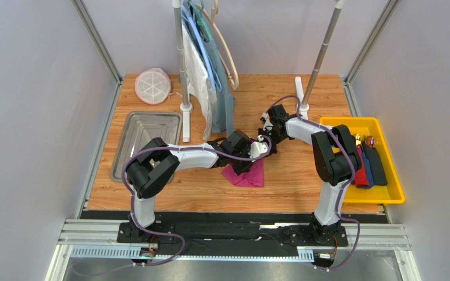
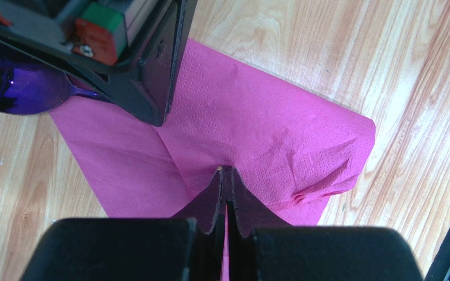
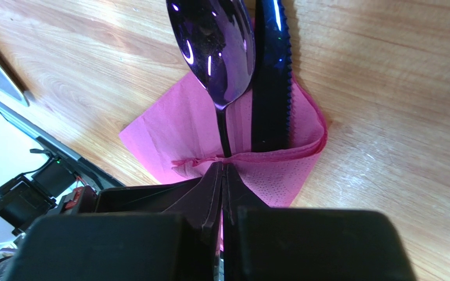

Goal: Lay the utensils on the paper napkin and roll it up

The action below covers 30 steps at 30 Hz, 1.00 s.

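The magenta paper napkin [image 1: 252, 175] lies mid-table, partly under both grippers. In the right wrist view a dark-purple spoon [image 3: 212, 52] and a knife [image 3: 272, 76] lie side by side on the napkin [image 3: 163, 132], whose near edge is folded up over their handles. My right gripper [image 3: 222, 168] is shut on that folded edge. In the left wrist view my left gripper [image 2: 227, 172] is shut on a pinch of the napkin [image 2: 268, 129], with pink showing between the fingers. The spoon bowl [image 2: 10, 88] shows beneath the right gripper. From above, the left gripper [image 1: 245, 159] and right gripper [image 1: 266, 146] meet.
A yellow bin [image 1: 386, 196] at the right holds red and dark blue bundles and more cutlery. A metal tray [image 1: 142, 132] sits at the left, with a round white lid [image 1: 152, 86] behind it. A garment rack [image 1: 210, 70] and a pole stand [image 1: 318, 58] stand at the back.
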{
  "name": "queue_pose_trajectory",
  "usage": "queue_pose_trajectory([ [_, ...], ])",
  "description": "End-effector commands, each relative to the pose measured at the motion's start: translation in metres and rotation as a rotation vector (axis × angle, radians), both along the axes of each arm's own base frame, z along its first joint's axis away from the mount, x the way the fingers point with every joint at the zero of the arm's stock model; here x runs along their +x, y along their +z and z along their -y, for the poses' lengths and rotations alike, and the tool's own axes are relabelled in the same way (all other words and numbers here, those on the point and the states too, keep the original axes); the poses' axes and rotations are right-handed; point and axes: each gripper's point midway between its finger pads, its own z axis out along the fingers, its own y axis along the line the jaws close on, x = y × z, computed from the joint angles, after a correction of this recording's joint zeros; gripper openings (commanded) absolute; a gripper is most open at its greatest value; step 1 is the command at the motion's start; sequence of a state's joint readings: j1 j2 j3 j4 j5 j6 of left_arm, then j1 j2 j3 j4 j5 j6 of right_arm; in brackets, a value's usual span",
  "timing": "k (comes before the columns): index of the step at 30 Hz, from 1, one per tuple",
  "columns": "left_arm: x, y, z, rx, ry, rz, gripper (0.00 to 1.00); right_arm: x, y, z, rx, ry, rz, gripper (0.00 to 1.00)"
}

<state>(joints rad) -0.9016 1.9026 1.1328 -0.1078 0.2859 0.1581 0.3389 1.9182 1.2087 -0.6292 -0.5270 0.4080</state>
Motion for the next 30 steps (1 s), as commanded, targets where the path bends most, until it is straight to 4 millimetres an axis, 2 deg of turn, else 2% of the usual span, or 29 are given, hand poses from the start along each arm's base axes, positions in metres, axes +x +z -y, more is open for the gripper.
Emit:
queue_pose_trajectory([
  [1, -0.011, -0.012, -0.017, 0.06, 0.018, -0.056, 0.0, 0.008, 0.001, -0.009, 0.027, -0.002, 0.038, 0.01],
  [6, -0.01, -0.012, -0.018, 0.06, 0.024, -0.058, 0.0, 0.003, -0.009, -0.009, 0.013, 0.004, 0.014, 0.0],
  [15, -0.01, -0.009, -0.018, 0.056, 0.03, -0.062, 0.0, -0.001, 0.022, -0.022, 0.11, 0.006, 0.044, 0.0],
  [18, -0.01, -0.009, -0.018, 0.053, 0.03, -0.06, 0.0, -0.002, 0.026, -0.024, 0.114, 0.007, 0.048, 0.0],
  [23, -0.009, -0.008, -0.018, 0.051, 0.036, -0.06, 0.0, -0.004, 0.017, -0.02, 0.09, 0.004, 0.036, 0.0],
  [30, -0.01, -0.004, -0.022, 0.052, 0.057, -0.068, 0.0, -0.005, -0.018, -0.005, -0.023, 0.004, 0.007, 0.0],
])
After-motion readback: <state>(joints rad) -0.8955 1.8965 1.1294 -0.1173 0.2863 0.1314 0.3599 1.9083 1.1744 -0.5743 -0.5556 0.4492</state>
